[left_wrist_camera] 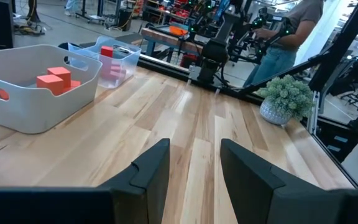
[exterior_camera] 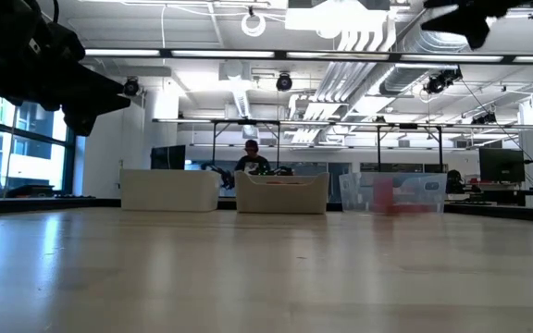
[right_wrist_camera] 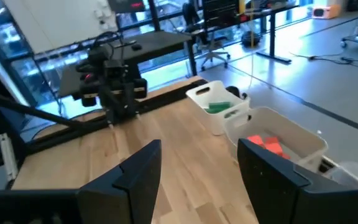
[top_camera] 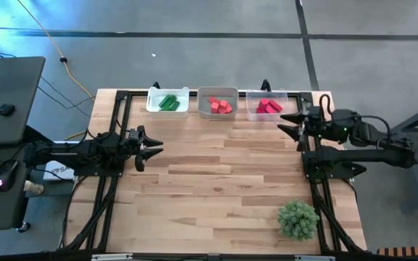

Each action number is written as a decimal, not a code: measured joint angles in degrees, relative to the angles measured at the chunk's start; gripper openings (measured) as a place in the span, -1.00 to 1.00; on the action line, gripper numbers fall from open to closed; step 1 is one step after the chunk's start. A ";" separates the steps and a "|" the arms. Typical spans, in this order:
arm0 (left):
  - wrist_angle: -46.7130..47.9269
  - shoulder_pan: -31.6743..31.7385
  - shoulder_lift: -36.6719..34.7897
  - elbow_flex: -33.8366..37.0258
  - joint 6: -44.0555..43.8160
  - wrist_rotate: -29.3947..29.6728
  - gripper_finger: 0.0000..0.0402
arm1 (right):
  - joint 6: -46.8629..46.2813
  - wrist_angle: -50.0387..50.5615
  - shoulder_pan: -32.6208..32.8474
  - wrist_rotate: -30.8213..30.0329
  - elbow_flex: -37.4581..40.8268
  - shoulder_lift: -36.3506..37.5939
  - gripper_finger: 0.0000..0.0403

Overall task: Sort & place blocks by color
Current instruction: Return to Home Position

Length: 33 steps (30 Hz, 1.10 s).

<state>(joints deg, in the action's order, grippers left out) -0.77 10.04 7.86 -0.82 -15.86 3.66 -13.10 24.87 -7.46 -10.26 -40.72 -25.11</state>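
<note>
Blocks (top_camera: 168, 102) lie binned. Right pincer (top_camera: 281, 125), spread and empty, hangs near the clear bin (top_camera: 251, 95) beside the gray bin (top_camera: 218, 91); retreating carelessly could clip it. Left pincer (top_camera: 154, 148), spread, waits farther off.

My L arm (top_camera: 78, 152) reaches inward, L jaws apart, empty. R arm (top_camera: 369, 135) folded at my right, R jaws apart, empty.

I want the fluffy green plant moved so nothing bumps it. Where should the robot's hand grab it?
Probably by the pale round pot under the plant, coming in level from the side. From straight above, the bushy top hides the pot, and the soft leaves would likely just squash. The right hand, which is open, is the nearer one.
</note>
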 joint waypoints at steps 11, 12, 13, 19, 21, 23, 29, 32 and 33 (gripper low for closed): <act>0.02 0.00 0.00 0.00 0.00 -0.02 -0.35 | -2.10 -4.73 0.00 -1.50 16.65 14.85 -0.01; 0.02 0.00 0.00 0.00 0.00 -0.02 -0.35 | -2.17 -4.97 0.00 -1.22 17.86 15.78 -0.01; 0.00 0.00 0.00 0.00 0.00 0.00 -0.35 | -2.32 -5.17 0.00 -0.68 18.88 16.66 -0.01; 0.02 0.00 0.00 0.00 0.00 -0.02 -0.35 | -2.54 -6.34 0.00 2.32 23.48 20.54 -0.01; 0.01 0.00 0.00 0.00 0.00 -0.01 -0.35 | -2.54 -6.98 0.00 2.34 24.92 21.59 -0.01; 0.02 0.00 0.00 0.00 0.00 0.00 -0.35 | -3.19 -7.35 0.00 2.35 26.55 22.64 -0.01; 0.02 0.00 0.00 0.00 0.00 -0.02 -0.35 | -5.48 -10.81 0.00 6.99 31.65 25.05 -0.01; 0.02 0.00 -0.02 0.00 0.00 -0.02 -0.35 | -6.18 -13.40 0.00 8.79 33.49 24.86 -0.01; 0.02 0.02 -0.02 0.00 0.00 0.00 -0.35 | -6.33 -13.88 0.00 9.04 34.05 24.88 -0.01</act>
<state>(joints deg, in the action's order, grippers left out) -0.75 10.06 7.84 -0.82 -15.86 3.66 -19.44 10.98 -7.46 -1.21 -6.68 -0.23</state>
